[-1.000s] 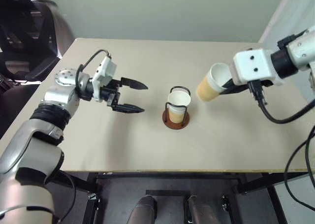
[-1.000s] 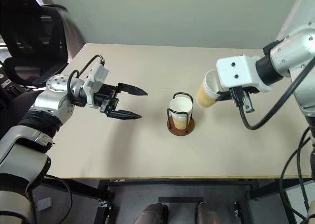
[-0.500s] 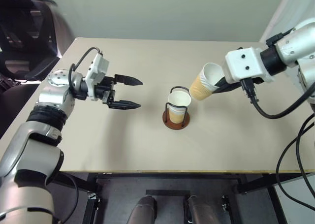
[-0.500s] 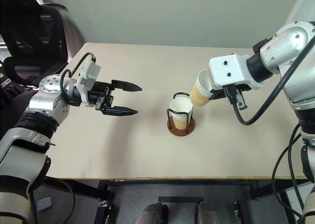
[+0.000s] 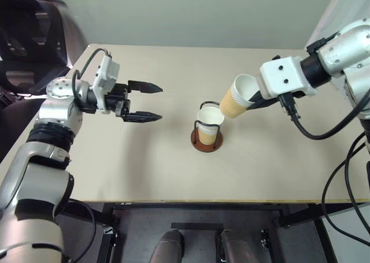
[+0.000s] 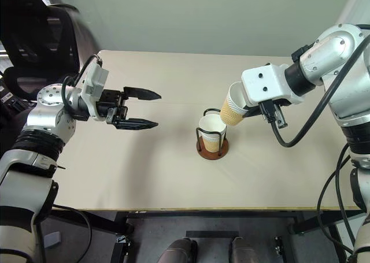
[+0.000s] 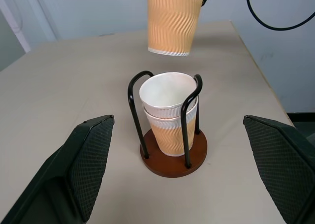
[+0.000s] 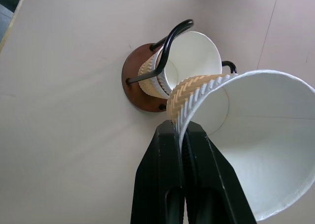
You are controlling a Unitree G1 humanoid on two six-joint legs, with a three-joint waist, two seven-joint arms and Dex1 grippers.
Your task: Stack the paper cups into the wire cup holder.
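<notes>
Cup pinched by wall in right gripper drifts closer over holder with two cups nested; left gripper spread, backs off. Third drop looks near.

Beige table; black chair — far left.

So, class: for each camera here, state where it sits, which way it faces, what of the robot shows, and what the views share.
Head views: look down over the table; both arms show.
Left wrist view: looks level at the wire cup holder between open left gripper fingers.
Right wrist view: looks down along the right gripper, pinching the held cup.
All share holder and stacked cups.
</notes>
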